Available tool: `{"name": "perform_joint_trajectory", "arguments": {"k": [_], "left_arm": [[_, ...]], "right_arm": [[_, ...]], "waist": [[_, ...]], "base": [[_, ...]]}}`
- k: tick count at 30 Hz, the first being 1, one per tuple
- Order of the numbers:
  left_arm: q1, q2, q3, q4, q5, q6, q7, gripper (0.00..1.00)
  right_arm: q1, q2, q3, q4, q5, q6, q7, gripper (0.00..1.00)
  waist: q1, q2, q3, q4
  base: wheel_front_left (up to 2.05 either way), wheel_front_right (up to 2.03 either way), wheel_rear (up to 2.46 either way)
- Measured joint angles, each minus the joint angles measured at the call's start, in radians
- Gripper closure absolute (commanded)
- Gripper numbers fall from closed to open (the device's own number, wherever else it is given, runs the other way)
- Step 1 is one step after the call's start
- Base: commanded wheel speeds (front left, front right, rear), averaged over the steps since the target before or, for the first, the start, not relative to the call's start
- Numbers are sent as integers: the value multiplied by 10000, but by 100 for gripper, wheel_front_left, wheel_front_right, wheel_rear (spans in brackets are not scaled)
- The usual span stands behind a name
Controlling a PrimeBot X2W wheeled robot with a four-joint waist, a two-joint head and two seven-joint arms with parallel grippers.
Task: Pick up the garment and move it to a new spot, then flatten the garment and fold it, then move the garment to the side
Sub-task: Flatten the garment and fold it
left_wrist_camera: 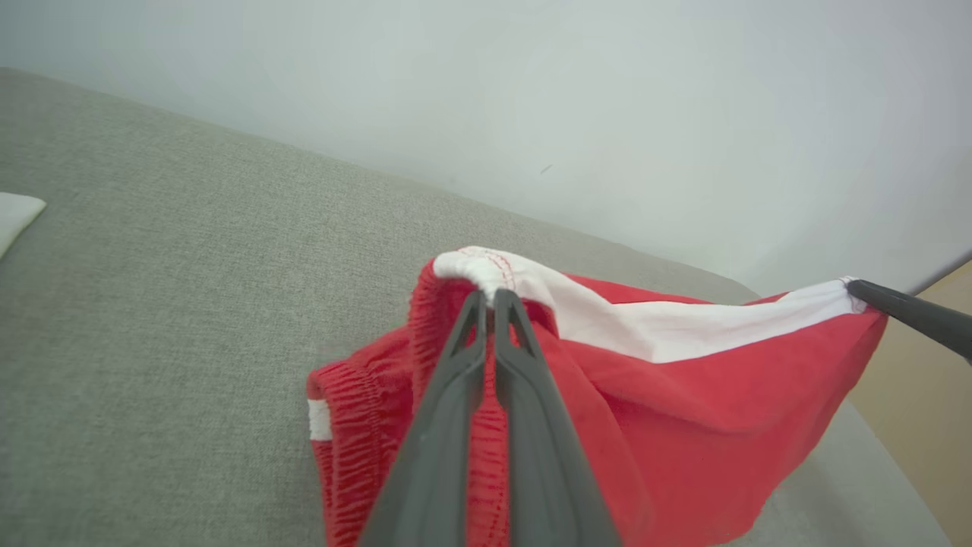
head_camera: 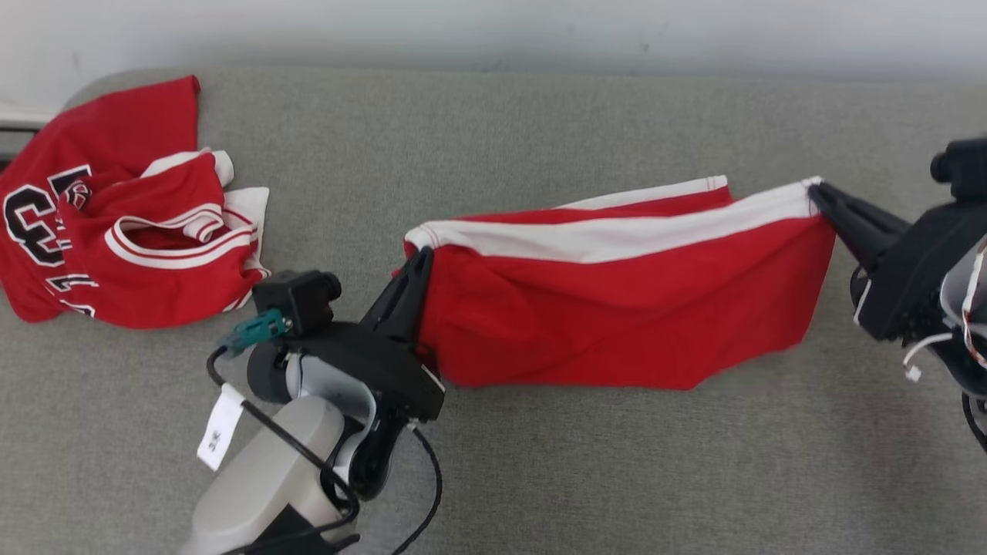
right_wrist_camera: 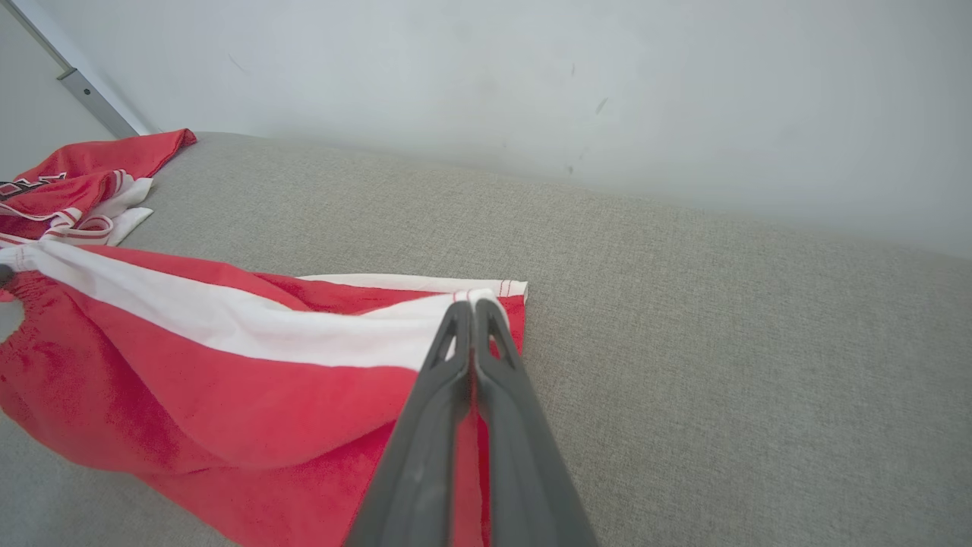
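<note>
- We hold the red fabric shorts with a white side stripe [head_camera: 617, 308] stretched between both grippers, above the grey woven cushion [head_camera: 540, 462].
- Our left gripper [head_camera: 420, 258] is clamped tight on the elastic waistband end.
- Our right gripper [head_camera: 817, 191] is pinched closed on the white-striped hem corner.
- A crumpled red jersey with black numerals [head_camera: 116, 231] lies well apart, far left.

The jersey [head_camera: 116, 231] is showing a big black 3; the number beside it is partly hiding in folds.
</note>
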Motion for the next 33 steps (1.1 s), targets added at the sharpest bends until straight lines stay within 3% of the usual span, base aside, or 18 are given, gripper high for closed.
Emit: {"name": "perform_joint_trajectory", "arguments": {"k": [9, 19, 20, 21, 22, 33], "left_arm": [[-903, -458, 366, 744, -42, 159, -17, 100], [-1668, -579, 545, 1774, -23, 242, -121, 100], [-1732, -596, 533, 1870, -15, 240, -121, 86], [-1766, -608, 520, 1939, 8, 240, -121, 42], [-1809, -627, 489, 2013, 38, 234, -163, 0], [-2351, -625, 474, 2834, 497, 138, -568, 0]], "right_arm": [[-1422, 433, 105, 1499, -278, 0, -198, 100], [-2268, 1139, 360, 2899, -424, 33, -897, 100], [-2311, 1212, 374, 3070, -424, 58, -972, 97], [-2347, 1256, 410, 3173, -428, 61, -1037, 17], [-2407, 1290, 449, 3287, -453, 88, -1118, 0], [-2831, 1747, 431, 4230, -631, 128, -2437, 0]], "waist": [[-1, 0, 912, 256], [-2, 0, 1421, 371], [-1, 0, 1431, 367], [-2, 1, 1437, 361], [-2, 0, 1442, 354], [-3, 0, 1193, 244]], "base": [[0, 0, 0], [0, 0, 0], [0, 0, 0], [0, 0, 0], [0, 0, 0], [0, 0, 0]]}}
